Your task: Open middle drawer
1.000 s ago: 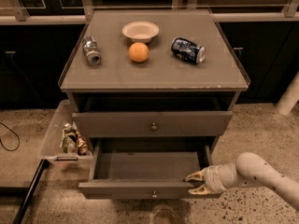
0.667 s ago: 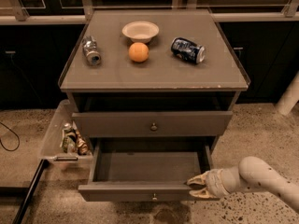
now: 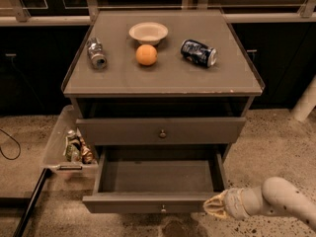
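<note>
The middle drawer is the grey-brown front with a small round knob. It stands pulled far out of the cabinet, and its inside is bare. My gripper is low at the right, at the right end of that drawer's front, with the pale arm reaching in from the right edge. Above it, another drawer front with a knob is nearly closed. Any front below the pulled-out drawer is hidden.
On the cabinet top are a white bowl, an orange, a dark blue can and a silver can, both on their sides. A clear bin with small items hangs at the cabinet's left. A white post stands at the right.
My gripper has shifted a little right and toward the camera along the drawer's right end. The drawer front has come slightly further out.
</note>
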`<move>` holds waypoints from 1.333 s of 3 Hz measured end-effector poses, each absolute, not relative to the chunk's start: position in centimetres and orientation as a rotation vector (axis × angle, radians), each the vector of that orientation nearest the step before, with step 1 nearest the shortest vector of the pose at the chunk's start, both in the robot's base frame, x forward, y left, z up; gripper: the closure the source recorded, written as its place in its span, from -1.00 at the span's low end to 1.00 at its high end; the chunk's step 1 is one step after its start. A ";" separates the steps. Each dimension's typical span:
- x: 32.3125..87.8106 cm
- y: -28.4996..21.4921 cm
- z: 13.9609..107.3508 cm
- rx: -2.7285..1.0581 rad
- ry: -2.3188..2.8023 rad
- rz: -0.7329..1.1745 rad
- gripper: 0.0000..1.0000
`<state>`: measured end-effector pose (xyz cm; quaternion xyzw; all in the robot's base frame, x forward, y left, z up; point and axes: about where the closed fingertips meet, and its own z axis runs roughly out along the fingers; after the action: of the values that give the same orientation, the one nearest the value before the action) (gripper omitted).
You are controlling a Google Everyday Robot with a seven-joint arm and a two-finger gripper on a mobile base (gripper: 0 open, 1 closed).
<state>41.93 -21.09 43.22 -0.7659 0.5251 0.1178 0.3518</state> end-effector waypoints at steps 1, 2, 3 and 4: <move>41.9 -21.1 43.2 -1.982 1.359 0.305 0.20; 41.9 -21.1 43.2 -1.982 1.359 0.305 -0.23; 41.9 -21.1 43.2 -1.982 1.359 0.305 -0.73; 41.9 -21.1 43.2 -1.982 1.359 0.305 -1.00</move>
<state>41.92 -21.08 43.21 -0.7659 0.5250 0.1180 0.3518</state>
